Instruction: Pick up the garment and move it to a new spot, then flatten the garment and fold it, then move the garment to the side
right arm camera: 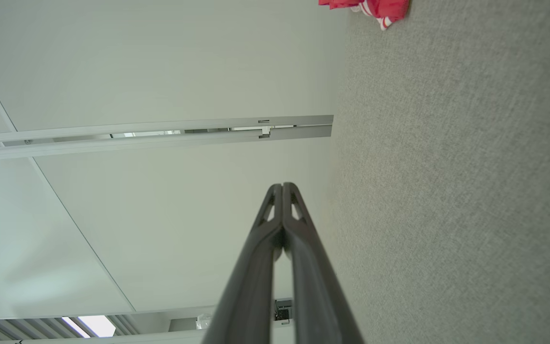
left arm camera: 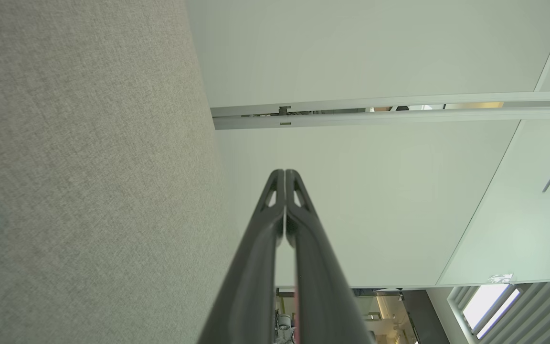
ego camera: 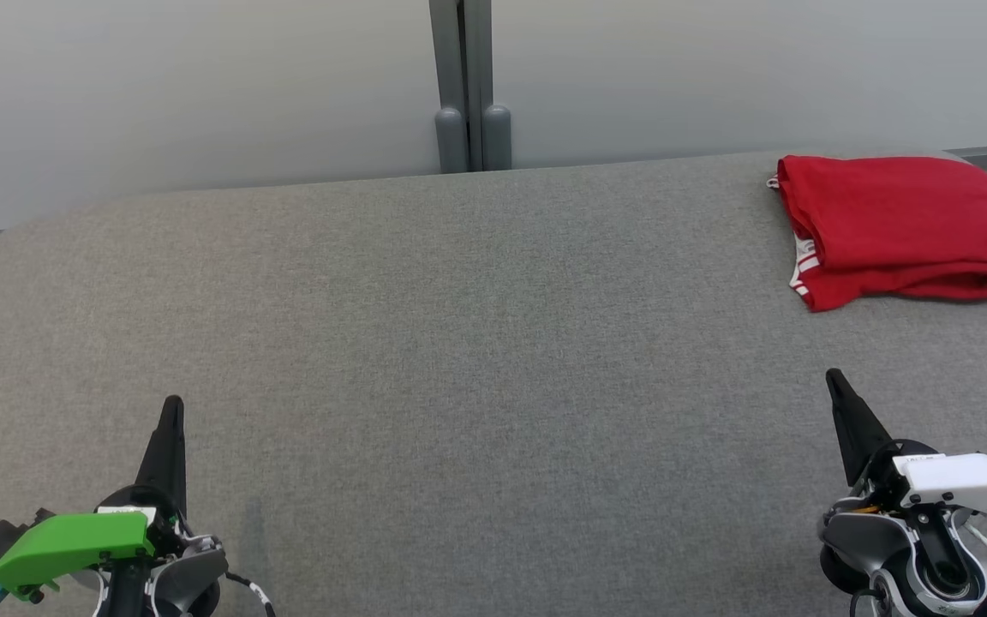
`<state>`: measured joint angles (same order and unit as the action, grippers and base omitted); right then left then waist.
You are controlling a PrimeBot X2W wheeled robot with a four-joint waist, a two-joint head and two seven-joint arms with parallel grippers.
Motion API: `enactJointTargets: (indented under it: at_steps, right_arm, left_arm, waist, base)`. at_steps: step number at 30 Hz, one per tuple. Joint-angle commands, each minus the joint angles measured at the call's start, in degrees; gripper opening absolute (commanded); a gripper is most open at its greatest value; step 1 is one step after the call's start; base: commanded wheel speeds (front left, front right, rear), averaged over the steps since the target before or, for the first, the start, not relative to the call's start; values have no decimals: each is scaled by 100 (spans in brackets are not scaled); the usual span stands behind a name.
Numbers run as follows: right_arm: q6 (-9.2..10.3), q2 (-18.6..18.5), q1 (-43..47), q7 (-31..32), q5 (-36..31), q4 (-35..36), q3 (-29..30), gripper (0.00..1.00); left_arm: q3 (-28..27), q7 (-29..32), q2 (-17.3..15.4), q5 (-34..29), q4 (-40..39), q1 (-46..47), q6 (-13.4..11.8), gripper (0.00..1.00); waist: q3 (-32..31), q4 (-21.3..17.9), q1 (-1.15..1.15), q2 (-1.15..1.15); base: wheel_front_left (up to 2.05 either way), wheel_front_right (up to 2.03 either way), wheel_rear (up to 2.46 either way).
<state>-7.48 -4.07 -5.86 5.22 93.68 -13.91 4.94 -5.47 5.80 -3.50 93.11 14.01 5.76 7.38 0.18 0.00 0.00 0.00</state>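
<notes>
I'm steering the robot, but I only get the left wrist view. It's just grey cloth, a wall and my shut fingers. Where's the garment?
Observer: The red garment lies folded at the far right of the grey surface, near its back edge.
Operator: Is the other arm holding it?
Observer: No. The right gripper is shut on nothing, and it sits nearer the robot than the garment, with bare surface between them.
Operator: And where's my arm from up top?
Observer: In the head view the left gripper is at the lower left, across the whole surface from the garment.
</notes>
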Motion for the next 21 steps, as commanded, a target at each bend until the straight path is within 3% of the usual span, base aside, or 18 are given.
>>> enactJointTargets:
  at_steps: [1, 21]
  right_arm:
    - [-2, 10, -41, 23, 9, -10, 18, 0]
    - [-2, 38, -44, 53, -38, -13, 55, 0]
  left_arm:
    - [-21, 4, -25, 24, 8, 81, 34, 0]
    - [-48, 27, -3, -15, 8, 79, 33, 0]
  waist:
    - [0, 0, 0, 0]
    - [0, 0, 0, 0]
  base:
    - [0, 0, 0]
    - [0, 0, 0]
